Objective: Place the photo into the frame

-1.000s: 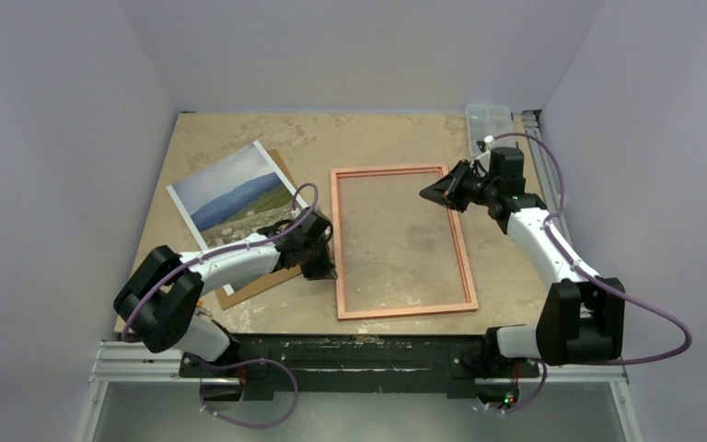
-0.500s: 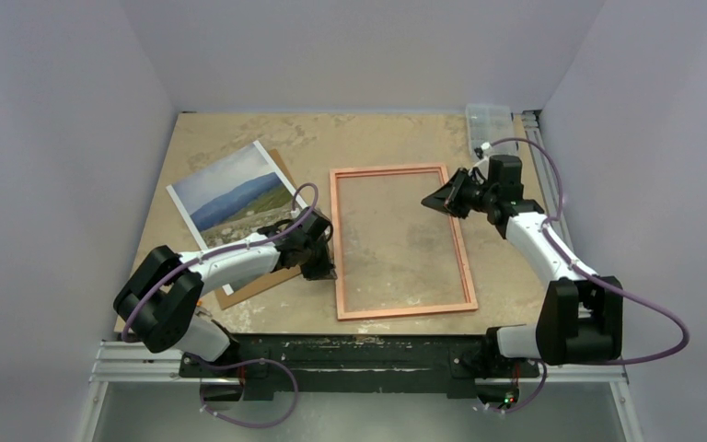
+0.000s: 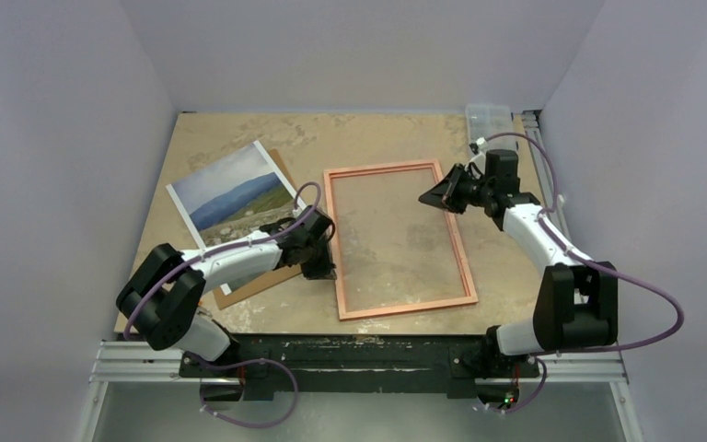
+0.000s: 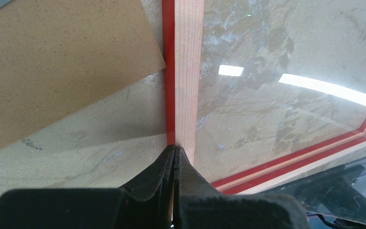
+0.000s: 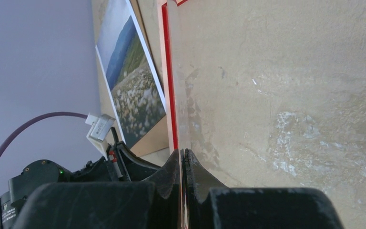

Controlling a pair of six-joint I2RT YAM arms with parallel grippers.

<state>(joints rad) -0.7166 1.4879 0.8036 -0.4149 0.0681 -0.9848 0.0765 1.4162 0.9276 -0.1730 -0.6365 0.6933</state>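
Observation:
The frame (image 3: 408,308) is held with its right side raised, copper-brown back up at the table's middle, slightly turned. Its red edge and pale rail (image 4: 186,71) run up the left wrist view. My left gripper (image 3: 327,270) (image 4: 174,149) is shut on the frame's left rail near the front corner. My right gripper (image 3: 433,197) (image 5: 182,153) is shut on the right rail near the far corner, where the frame (image 5: 173,95) shows edge-on. The photo (image 3: 235,191) (image 5: 133,81), a landscape print with a white border, lies face up at the left, apart from the frame.
A plain brown backing board (image 3: 250,285) (image 4: 66,62) lies under the photo, its corner close to the frame's left rail. A clear plastic box (image 3: 488,120) stands at the far right corner. Grey walls close in three sides; a metal rail (image 3: 377,354) runs along the near edge.
The frame's far end has swung a little to the left with my right gripper, and its near right corner has drawn back. The left gripper has stayed put.

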